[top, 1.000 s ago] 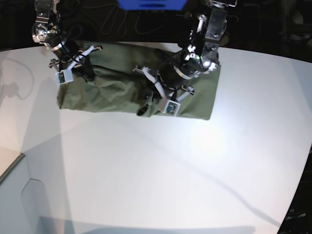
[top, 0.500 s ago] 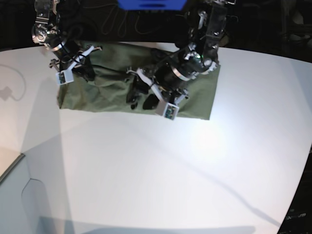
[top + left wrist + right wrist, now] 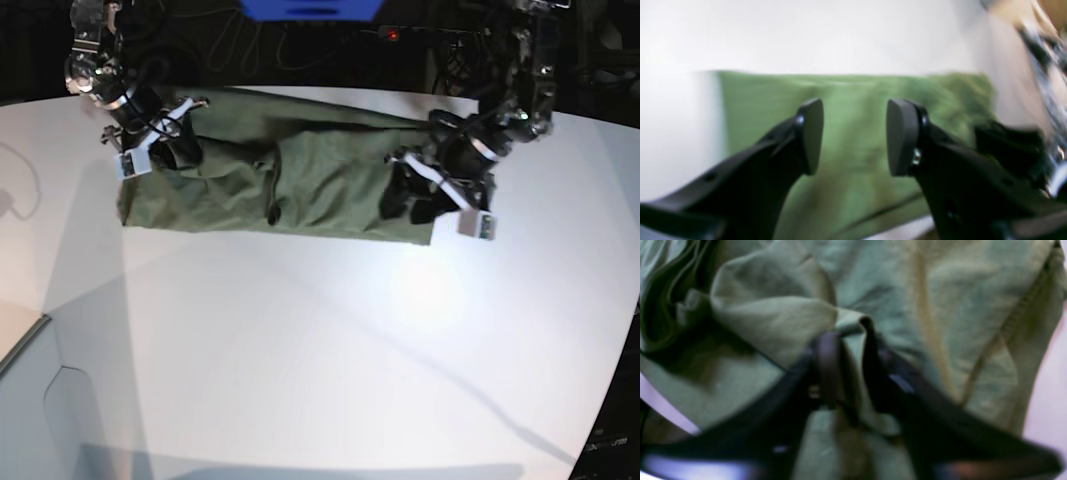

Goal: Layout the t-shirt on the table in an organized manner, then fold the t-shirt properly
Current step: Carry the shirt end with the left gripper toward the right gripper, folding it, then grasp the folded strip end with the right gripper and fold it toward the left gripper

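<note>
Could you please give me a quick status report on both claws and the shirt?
Left claw open, empty, over shirt. Right claw part open, a fabric fold between its jaws. Shirt lies as wrinkled strip on table. Nothing in the way.

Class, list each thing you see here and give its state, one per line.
t-shirt: folded into a long wrinkled band, lying on the table.
table: white, carrying the shirt.
left gripper: open, empty, above the shirt.
right gripper: a fold of shirt between its fingers.
</note>
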